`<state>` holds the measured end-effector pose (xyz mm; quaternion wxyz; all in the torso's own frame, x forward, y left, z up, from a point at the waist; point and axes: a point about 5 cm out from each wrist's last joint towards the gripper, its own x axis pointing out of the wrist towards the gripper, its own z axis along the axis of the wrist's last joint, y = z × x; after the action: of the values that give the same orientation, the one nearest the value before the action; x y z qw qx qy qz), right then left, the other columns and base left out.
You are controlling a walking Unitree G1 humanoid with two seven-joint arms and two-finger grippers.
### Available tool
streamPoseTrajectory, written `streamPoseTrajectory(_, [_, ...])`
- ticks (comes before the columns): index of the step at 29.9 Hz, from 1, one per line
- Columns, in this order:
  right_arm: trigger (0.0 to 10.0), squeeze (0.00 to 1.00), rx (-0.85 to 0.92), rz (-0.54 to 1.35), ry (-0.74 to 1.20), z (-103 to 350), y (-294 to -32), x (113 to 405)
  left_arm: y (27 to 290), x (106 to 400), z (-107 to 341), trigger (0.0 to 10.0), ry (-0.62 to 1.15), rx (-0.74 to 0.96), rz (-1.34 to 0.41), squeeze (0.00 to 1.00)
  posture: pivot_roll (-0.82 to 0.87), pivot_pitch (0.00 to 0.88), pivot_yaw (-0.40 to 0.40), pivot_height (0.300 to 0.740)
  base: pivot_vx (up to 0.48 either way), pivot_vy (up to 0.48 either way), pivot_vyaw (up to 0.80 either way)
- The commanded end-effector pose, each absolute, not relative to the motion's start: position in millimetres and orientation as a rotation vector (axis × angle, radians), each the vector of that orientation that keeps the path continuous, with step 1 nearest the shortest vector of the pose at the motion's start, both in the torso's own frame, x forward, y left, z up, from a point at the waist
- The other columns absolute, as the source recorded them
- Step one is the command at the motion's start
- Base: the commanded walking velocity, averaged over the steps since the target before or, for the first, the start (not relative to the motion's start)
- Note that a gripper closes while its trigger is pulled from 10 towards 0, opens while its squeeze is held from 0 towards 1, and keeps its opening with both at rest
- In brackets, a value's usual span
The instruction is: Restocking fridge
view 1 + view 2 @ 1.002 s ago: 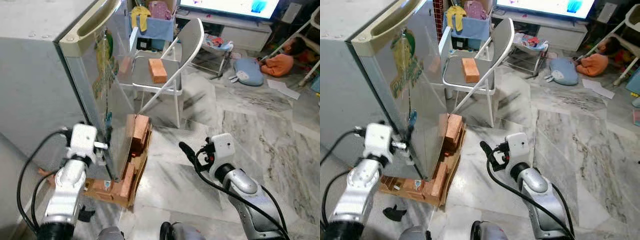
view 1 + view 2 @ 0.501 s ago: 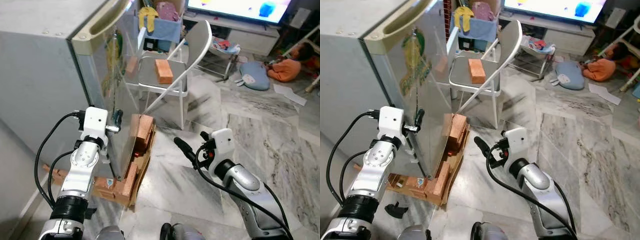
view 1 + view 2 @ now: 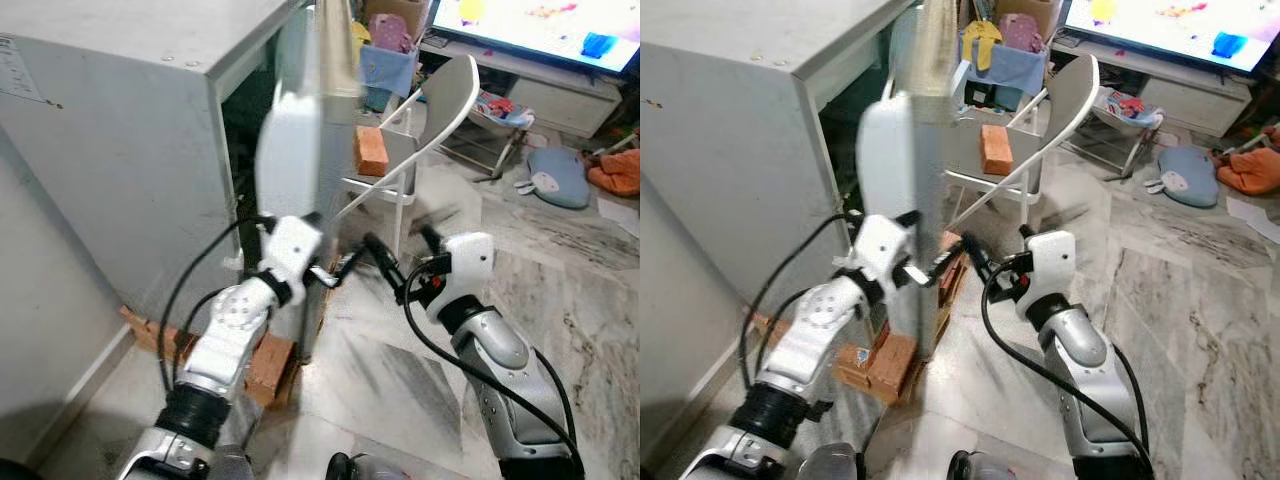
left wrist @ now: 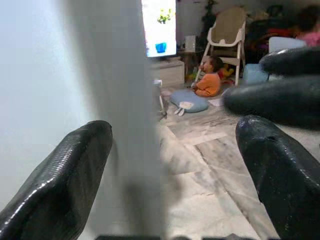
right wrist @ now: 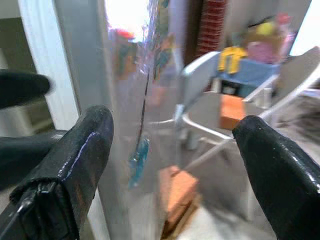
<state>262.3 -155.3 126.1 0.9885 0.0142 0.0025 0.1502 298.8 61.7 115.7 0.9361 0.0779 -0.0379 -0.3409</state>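
Observation:
The grey fridge stands at the left with its door swung out, seen edge-on and blurred. My left gripper is open at the door's lower free edge, and in the left wrist view the door edge runs between its fingers. My right gripper is open just right of the door, facing its shiny outer face. An orange brick lies on the seat of a white folding chair behind the door.
Bricks and a wooden pallet prop the fridge up at floor level. A TV stand, a blue cushion and a person in orange on the floor are at the far right. Marble floor lies open to the right.
The fridge door has swung open to edge-on. My left gripper has come round to its free edge, my right gripper has risen toward it, and the camera has swung to the left.

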Motion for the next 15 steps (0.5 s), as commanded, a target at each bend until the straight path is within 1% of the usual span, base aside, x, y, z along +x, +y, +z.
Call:
streamPoseTrajectory(1, [10.0,0.0,0.004,0.252,0.003,125,-165,264,79,307,108,10.0,-0.049,0.215,-0.574,0.0,0.05,0.009,-0.074,0.74,0.0,0.0,0.0])
streamPoseTrajectory(3, [10.0,0.0,-0.004,0.25,-0.016,127,-165,264,98,310,103,10.0,-0.029,0.242,-0.485,0.0,0.05,0.007,-0.075,0.74,0.0,0.0,0.0])
streamPoseTrajectory(7, [10.0,0.0,-0.015,0.252,-0.028,128,-163,264,119,309,98,10.0,-0.005,0.244,-0.415,0.0,0.05,0.006,-0.074,0.74,0.0,0.0,0.0])
streamPoseTrajectory(8, [10.0,0.0,-0.016,0.247,-0.031,128,-162,264,126,307,97,10.0,0.006,0.237,-0.392,0.0,0.06,0.004,-0.074,0.74,0.0,-0.296,0.0])
streamPoseTrajectory(10, [10.0,0.0,-0.016,0.239,-0.031,127,-162,265,131,305,97,10.0,0.005,0.242,-0.375,0.0,0.06,0.005,-0.075,0.74,0.0,-0.465,0.0])
streamPoseTrajectory(15, [10.0,0.0,-0.022,0.215,-0.025,122,-161,267,132,298,91,10.0,-0.001,0.241,-0.344,0.0,0.07,0.003,-0.077,0.74,0.0,-0.458,0.0])
